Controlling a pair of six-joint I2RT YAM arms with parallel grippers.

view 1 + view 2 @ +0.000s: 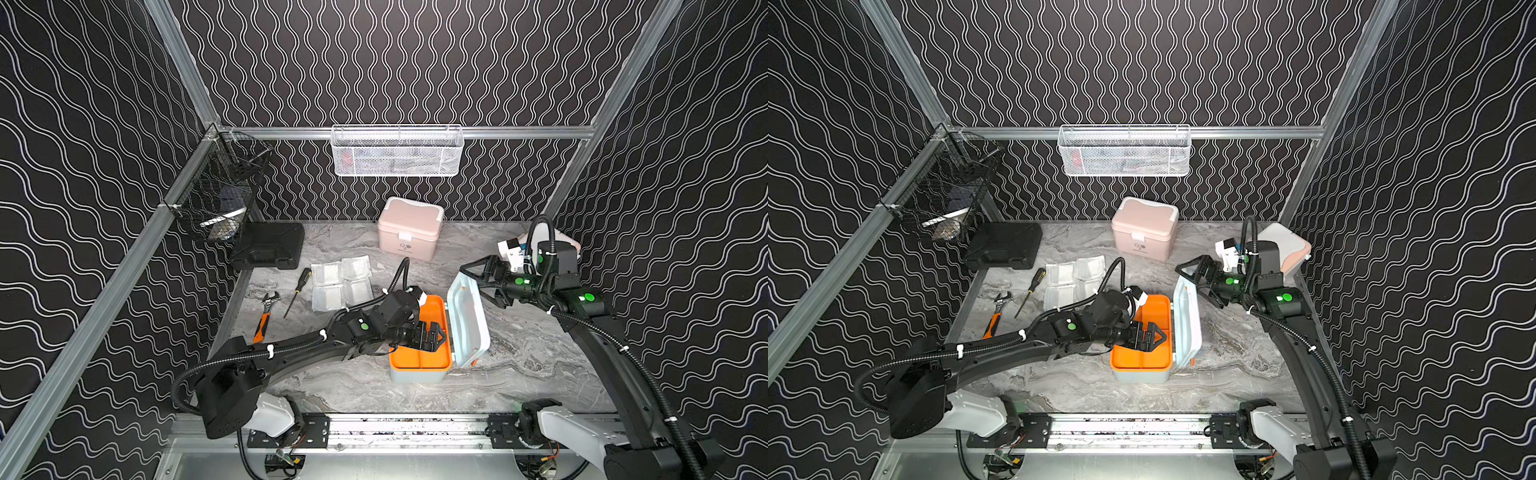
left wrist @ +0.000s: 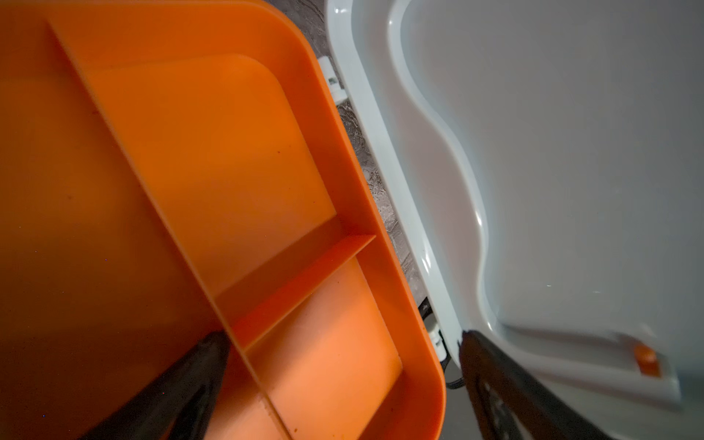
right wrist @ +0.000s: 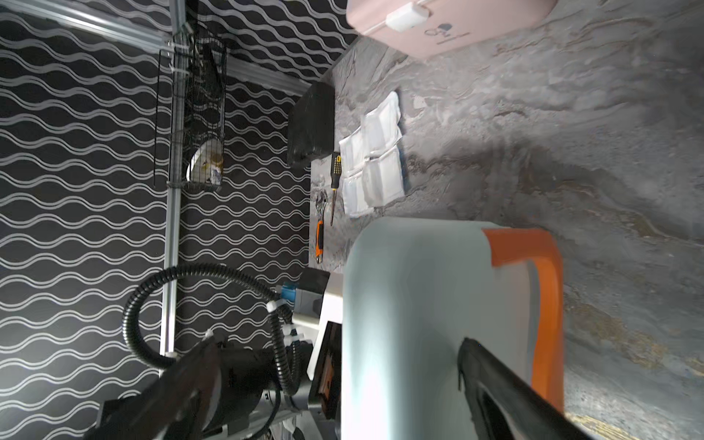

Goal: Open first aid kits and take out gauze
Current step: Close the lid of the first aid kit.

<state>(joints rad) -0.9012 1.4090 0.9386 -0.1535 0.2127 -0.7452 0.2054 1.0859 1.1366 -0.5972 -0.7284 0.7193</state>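
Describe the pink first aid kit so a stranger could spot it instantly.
Find the white mesh basket hanging on the back wall; directly below it, on the marble table, stands the pink first aid kit. It is the only pink case, lid shut, unlike the open kit with the orange tray nearer the front.

The right arm (image 1: 1266,257) partly hides the white first aid kit (image 1: 1287,245).
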